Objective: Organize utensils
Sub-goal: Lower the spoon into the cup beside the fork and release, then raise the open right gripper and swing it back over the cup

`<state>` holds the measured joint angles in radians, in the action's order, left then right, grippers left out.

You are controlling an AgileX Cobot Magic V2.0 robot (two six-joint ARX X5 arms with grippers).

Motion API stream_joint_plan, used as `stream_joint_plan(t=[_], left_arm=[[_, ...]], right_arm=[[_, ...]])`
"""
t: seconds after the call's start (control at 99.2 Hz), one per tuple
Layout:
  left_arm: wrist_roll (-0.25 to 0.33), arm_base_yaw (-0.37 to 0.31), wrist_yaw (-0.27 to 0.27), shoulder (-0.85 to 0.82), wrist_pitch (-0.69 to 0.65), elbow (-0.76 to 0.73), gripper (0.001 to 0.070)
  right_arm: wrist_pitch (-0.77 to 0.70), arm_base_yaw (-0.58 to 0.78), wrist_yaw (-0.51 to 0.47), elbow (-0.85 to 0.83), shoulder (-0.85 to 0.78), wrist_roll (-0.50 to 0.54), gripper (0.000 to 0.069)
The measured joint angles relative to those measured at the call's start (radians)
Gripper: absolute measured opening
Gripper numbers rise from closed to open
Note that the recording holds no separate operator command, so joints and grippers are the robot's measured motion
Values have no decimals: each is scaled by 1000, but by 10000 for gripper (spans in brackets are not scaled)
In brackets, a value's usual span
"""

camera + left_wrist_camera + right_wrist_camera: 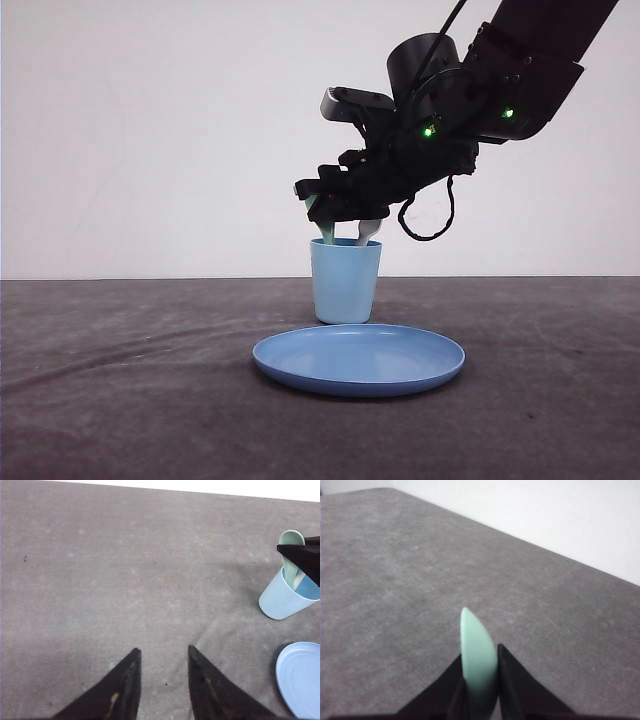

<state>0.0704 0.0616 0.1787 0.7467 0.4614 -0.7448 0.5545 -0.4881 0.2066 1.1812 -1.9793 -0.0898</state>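
Right gripper (322, 205), closed on the mint-green spoon (479, 662), hangs directly over the light blue cup (345, 282); the spoon's lower part enters the cup, beside the white fork (368, 232) standing inside. Left gripper (162, 685) hovers over bare grey table (100, 580), fingers apart, holding nothing. Blue plate (358, 359) lies just in front of the cup. No legible writing is visible.
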Motion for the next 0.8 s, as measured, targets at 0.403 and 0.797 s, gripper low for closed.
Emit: stream_joint_plan(t=[0.403, 0.797], left_arm=[[0, 0, 0, 0, 0, 0, 159], [0, 0, 0, 0, 0, 0, 159]], right_arm=[[28, -3, 1, 0, 0, 0, 215], [33, -9, 2, 0, 106, 0, 333]])
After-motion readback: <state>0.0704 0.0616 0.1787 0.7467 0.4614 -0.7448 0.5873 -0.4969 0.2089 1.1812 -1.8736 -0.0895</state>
